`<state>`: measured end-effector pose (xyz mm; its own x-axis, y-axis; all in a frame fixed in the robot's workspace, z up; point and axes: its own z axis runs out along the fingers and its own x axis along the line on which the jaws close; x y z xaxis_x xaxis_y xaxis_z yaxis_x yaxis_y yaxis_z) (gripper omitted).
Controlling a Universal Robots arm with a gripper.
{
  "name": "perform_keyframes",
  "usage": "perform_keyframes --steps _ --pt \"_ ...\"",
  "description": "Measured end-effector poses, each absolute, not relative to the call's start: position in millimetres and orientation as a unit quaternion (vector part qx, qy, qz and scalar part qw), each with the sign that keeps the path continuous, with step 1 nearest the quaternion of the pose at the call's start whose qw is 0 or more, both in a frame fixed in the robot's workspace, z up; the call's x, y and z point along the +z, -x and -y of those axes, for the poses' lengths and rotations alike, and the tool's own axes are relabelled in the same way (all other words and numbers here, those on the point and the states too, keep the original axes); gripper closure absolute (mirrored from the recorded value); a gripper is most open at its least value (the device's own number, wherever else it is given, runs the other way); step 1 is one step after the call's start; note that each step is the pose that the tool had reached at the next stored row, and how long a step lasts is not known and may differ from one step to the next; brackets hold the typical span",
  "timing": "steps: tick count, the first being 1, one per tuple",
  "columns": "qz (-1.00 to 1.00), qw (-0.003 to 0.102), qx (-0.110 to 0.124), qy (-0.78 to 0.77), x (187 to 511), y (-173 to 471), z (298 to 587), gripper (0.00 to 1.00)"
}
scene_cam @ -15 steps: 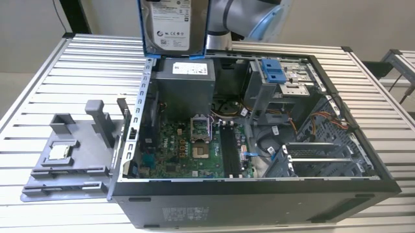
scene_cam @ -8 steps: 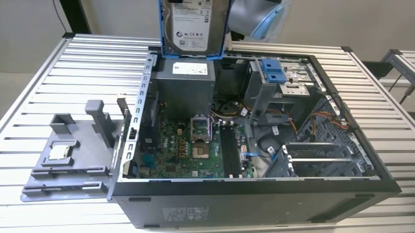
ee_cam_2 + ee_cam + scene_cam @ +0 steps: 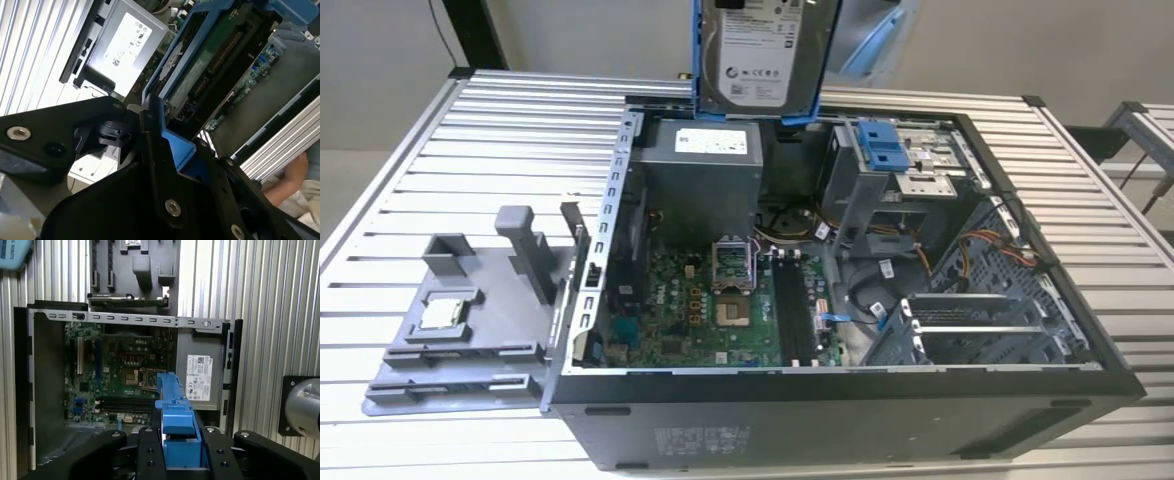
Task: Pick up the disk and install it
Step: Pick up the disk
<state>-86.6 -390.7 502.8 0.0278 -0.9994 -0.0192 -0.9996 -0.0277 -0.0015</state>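
In the exterior view the disk [image 3: 763, 50] hangs upright, label face to the camera, above the far edge of the open computer case [image 3: 854, 400]. It is above and to the right of the power supply [image 3: 700, 160] and clear of it. The case lies on its side on the slatted metal worktop [image 3: 400, 170]. That view also shows a grey fixture [image 3: 480, 320] beside the case on the exterior view's left, with a small square processor chip [image 3: 440, 312] seated in it. Both wrist views show the grasp itself: the pincer [image 3: 180, 442] is clenched on the disk's blue bracket [image 3: 174, 402], with black fingers [image 3: 149, 452] pressed against either side. The first wrist view looks straight down past the bracket's edge into the case, onto the motherboard [image 3: 125, 367]. The second wrist view shows the disk's other face, with its green circuit board [image 3: 212, 57] and connector. It also shows what looks like a person's hand [image 3: 295, 172] beyond the worktop's edge.
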Motion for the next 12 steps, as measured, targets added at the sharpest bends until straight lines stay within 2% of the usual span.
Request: perform_keyframes --steps 12 --pt "-0.697 0.007 0.006 0.717 502.8 77.3 390.7 1.0"
